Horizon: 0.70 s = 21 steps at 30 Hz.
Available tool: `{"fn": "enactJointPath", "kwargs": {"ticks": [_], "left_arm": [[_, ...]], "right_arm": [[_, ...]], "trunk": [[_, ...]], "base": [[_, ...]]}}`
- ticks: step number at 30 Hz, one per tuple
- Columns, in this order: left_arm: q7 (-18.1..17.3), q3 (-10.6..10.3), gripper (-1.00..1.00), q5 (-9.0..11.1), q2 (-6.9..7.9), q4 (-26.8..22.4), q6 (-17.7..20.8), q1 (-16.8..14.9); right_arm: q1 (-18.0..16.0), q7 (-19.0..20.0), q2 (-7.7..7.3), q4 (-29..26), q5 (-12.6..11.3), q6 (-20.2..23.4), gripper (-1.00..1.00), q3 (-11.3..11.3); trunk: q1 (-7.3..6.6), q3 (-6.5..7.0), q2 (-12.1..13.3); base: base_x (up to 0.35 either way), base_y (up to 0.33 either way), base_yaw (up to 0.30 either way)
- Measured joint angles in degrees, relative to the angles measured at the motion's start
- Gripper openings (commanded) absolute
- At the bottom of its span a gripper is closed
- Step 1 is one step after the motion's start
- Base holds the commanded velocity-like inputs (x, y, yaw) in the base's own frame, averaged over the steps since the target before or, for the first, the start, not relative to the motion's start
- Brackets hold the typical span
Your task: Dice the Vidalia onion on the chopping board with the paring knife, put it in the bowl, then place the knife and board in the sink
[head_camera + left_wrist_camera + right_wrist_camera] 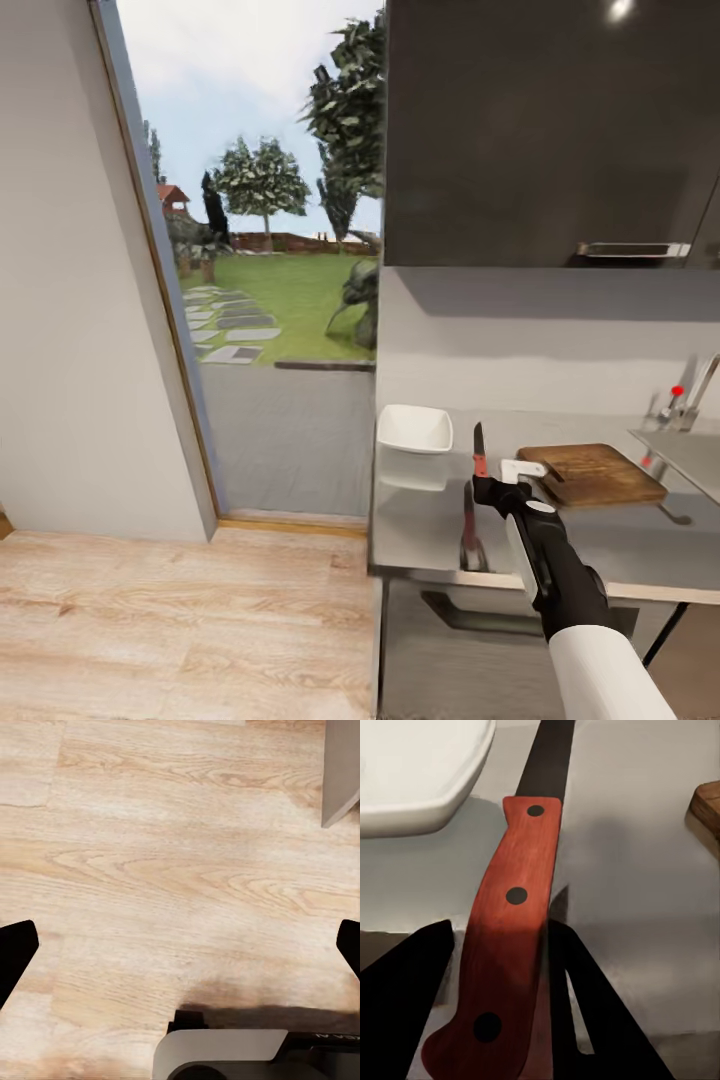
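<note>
Paring knife [479, 448] upright in the right claw [484, 487], blade up, between bowl [415, 428] and chopping board [590, 473]; left claw [180, 945] wide.

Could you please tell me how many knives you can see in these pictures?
1: the paring knife, red handle clamped in the right hand, blade up above the countertop between the bowl and the chopping board. Others could be hidden.

Bright daylight, glossy countertop [440, 520] reflections, soft render blur.
</note>
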Motion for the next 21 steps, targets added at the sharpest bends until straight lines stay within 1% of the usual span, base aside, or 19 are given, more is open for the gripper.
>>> {"fn": "enactJointPath", "kwargs": {"ticks": [11,21], "left_arm": [[0.0,0.0,1.0,0.0,0.02,0.0,0.0,0.0],[0.0,0.0,1.0,0.0,0.02,0.0,0.0,0.0]], "right_arm": [[0.0,0.0,0.08,0.1,0.1,0.0,-1.0,0.1],[0.0,-0.1,0.09,0.3,0.1,0.0,-1.0,0.1]], "trunk": [[0.0,0.0,0.0],[-0.01,0.0,0.0]], "base": [[-0.192,0.243,0.0],[-0.099,0.273,0.0]]}}
